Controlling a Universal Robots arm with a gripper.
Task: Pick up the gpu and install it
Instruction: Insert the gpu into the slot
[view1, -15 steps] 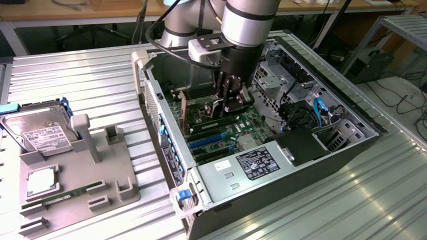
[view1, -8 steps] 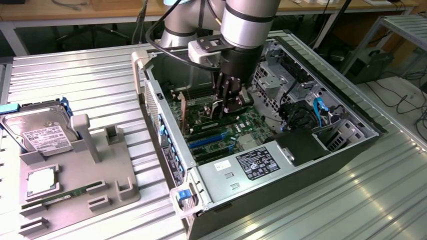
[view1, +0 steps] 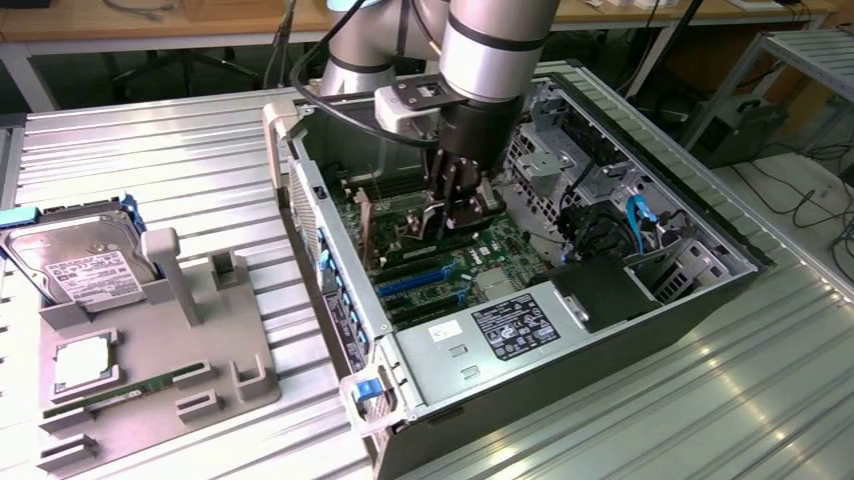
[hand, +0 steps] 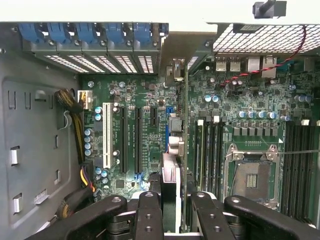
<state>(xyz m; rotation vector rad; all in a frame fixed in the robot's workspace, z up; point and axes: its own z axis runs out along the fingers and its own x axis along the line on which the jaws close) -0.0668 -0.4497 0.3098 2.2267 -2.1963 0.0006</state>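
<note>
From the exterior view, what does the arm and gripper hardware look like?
The arm has glossy silver-grey tube segments with dark bands at the joints. A pale grey box sits at the wrist, with a black cable looping off it. The gripper is black, with jointed fingers showing round pins or screws in the wrist view.

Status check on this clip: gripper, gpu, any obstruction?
Gripper shut on gpu, down inside the open case. Card edge-on above the motherboard slots, bracket toward the rear slot covers. No visible obstruction.
</note>
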